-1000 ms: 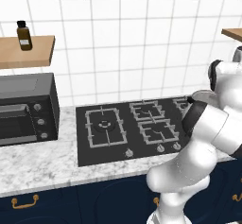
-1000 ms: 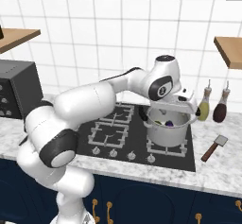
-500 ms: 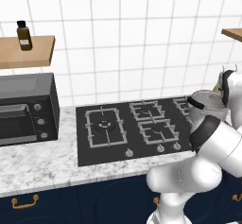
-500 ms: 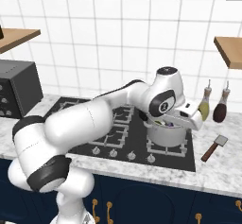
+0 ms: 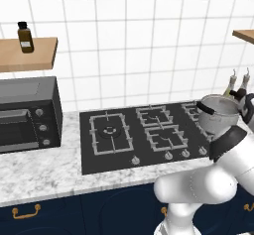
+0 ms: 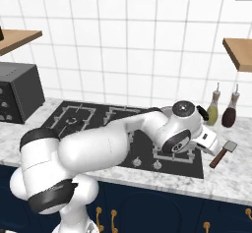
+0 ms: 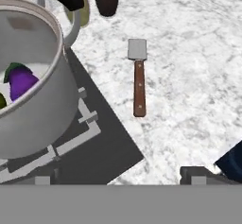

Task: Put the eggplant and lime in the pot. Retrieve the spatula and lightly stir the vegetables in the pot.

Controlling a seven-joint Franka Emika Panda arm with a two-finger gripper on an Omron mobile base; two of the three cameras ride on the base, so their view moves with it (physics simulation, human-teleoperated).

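The shiny metal pot stands on the stove's right front burner. Inside it lie the purple eggplant and a sliver of green lime at the view's edge. The spatula, with a metal blade and a wooden handle, lies flat on the marble counter to the right of the stove. My gripper hangs open above the stove's corner, between pot and spatula, with nothing between its fingers. In the right base view the gripper is just left of the spatula.
Two bottles, one olive and one dark, stand against the wall behind the spatula. The black stove covers the counter's middle, with a toaster oven at the left. A wooden shelf hangs above the bottles.
The arm has swung right, away from above the pot and toward the counter where the spatula lies. The gripper stayed open.
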